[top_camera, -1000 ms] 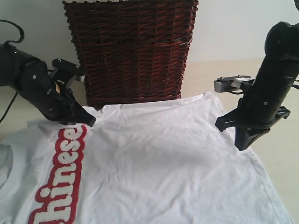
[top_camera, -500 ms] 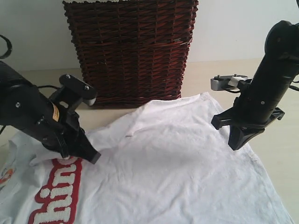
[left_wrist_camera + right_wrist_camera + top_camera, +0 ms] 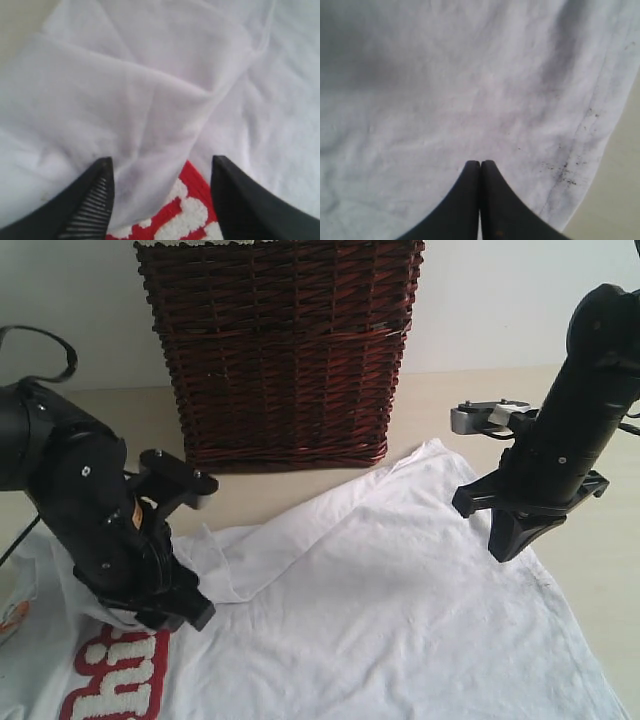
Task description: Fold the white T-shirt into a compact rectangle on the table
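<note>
A second before, the left gripper (image 3: 178, 612) had been pinched shut on the shirt's edge close by the bottom left corner of the wicker basket (image 3: 280, 350). By now it had come well away from the basket, pulling that edge back over the cloth, and its jaws stood apart, with the loose fold lying slack between them and nothing clamped. The fold had covered most of the red-outlined lettering (image 3: 112, 682), of which only the lower letters still showed. A strip of bare top had opened in front of the basket where cloth had been. The right gripper (image 3: 506, 543) had hardly shifted; its jaws were pressed tight together, tips down just over the cloth, holding nothing.

The table (image 3: 440, 400) was a smooth, pale cream surface. The basket stood at its back, against a plain light wall (image 3: 500, 300).

The white T-shirt (image 3: 380, 590) lay spread on the table in front of the basket, one corner reaching almost to the basket's right foot. Its long axis ran across the basket's front. The lettered chest end lay out past the basket's left side. The plain end, whose stitched edge carried small dark specks, lay out past its right side.
</note>
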Robot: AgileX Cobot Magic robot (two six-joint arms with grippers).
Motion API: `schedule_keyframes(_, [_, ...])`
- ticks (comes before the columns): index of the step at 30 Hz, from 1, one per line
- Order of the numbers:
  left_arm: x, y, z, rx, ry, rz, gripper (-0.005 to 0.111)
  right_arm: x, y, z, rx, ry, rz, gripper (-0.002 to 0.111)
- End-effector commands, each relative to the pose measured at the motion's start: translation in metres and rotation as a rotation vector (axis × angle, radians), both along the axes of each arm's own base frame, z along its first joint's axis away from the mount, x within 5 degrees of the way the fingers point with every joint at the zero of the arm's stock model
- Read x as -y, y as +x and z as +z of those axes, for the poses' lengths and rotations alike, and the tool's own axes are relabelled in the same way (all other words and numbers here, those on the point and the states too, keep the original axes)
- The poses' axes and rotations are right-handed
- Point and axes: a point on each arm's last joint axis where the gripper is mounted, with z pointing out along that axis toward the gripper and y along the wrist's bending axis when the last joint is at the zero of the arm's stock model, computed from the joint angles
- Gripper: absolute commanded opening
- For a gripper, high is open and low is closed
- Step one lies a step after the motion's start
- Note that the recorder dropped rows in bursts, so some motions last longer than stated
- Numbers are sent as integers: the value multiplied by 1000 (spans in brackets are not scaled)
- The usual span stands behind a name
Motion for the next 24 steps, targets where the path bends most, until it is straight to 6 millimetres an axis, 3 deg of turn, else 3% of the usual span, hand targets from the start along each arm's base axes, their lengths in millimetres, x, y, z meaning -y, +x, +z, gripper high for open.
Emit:
schedule_keyframes(1, [6, 5, 39, 97, -75, 3, 44, 1, 1, 5, 18, 5, 3, 0])
schedule_keyframes(5, [6, 10, 73, 282, -205, 6, 36, 1, 1, 5, 20, 5, 3, 0])
schedule_keyframes(8, [-6, 26, 75, 347, -270, 126, 36, 1, 1, 5, 16, 5, 3, 0])
schedule_keyframes(14, [-40, 56, 24, 213, -190, 318, 49, 1, 1, 5, 16, 5, 3, 0])
schedule_keyframes(18, [-26, 60, 3, 164, -198, 229, 51, 1, 1, 5, 16, 5, 3, 0])
schedule_keyframes(20, [-12, 57, 3, 158, -223, 138, 51, 1, 1, 5, 18, 5, 3, 0])
schedule_keyframes(24, [-5, 52, 2, 135, -222, 76, 51, 1, 1, 5, 19, 5, 5, 0])
